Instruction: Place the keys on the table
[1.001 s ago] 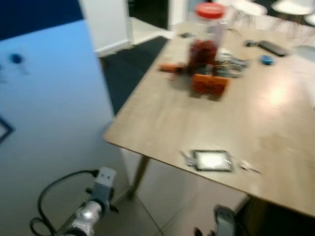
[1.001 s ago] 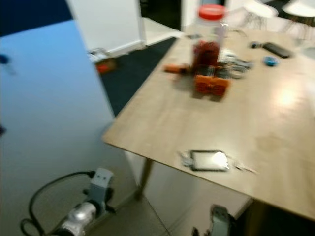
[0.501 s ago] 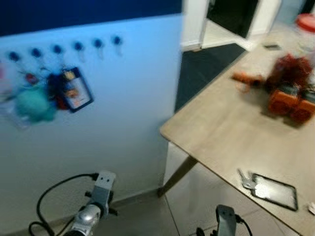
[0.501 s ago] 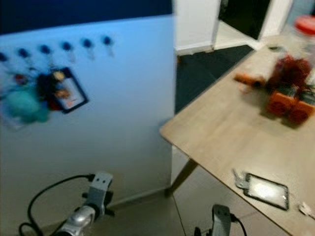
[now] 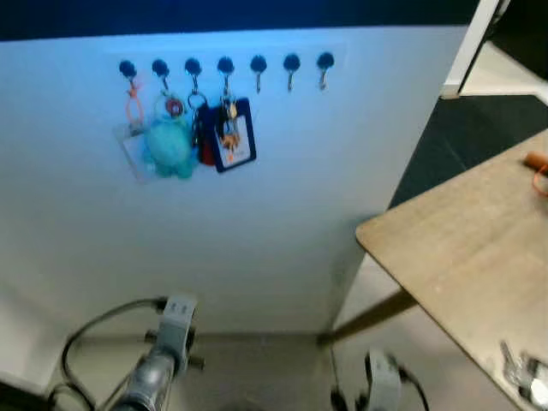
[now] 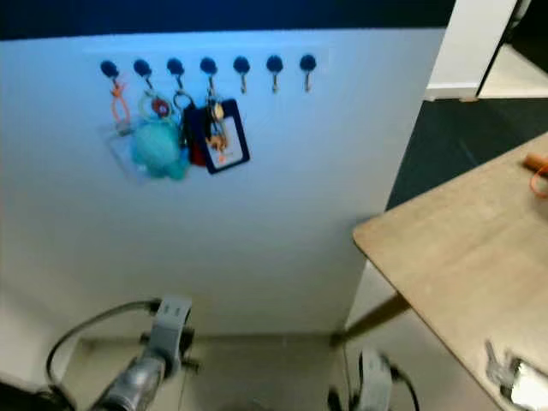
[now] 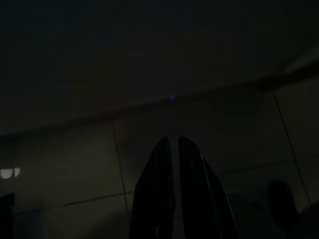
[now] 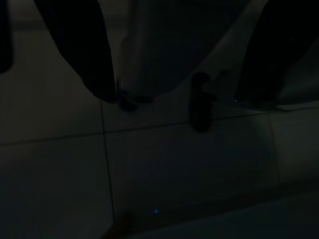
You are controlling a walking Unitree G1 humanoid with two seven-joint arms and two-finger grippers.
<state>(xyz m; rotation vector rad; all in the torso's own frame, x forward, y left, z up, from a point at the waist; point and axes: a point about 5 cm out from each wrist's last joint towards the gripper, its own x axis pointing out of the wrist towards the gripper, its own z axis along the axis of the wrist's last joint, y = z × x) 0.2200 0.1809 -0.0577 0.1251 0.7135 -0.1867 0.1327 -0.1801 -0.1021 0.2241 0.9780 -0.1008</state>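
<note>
On a row of dark hooks (image 5: 225,65) on the pale wall hang several key bunches: a teal plush fob (image 5: 169,145), an orange lanyard with a clear card (image 5: 130,128), and a dark badge holder with keys (image 5: 232,135). The wooden table (image 5: 462,248) juts in from the right. Both arms hang low: the left wrist (image 5: 167,347) and right wrist (image 5: 381,390) sit at the bottom, well below the hooks. In the dark left wrist view, my left gripper (image 7: 173,142) is shut and holds nothing. My right gripper (image 8: 179,97) stands open over floor tiles.
A flat shiny object with keys beside it (image 5: 524,375) lies near the table's front edge. An orange item (image 5: 536,163) rests farther back on the table. A table leg (image 5: 368,315) slants down to the tiled floor. Dark carpet (image 5: 462,141) lies beyond the wall's corner.
The camera has swung left: the hook wall now fills the middle and the table has slid to the right edge. Both arms hang as before.
</note>
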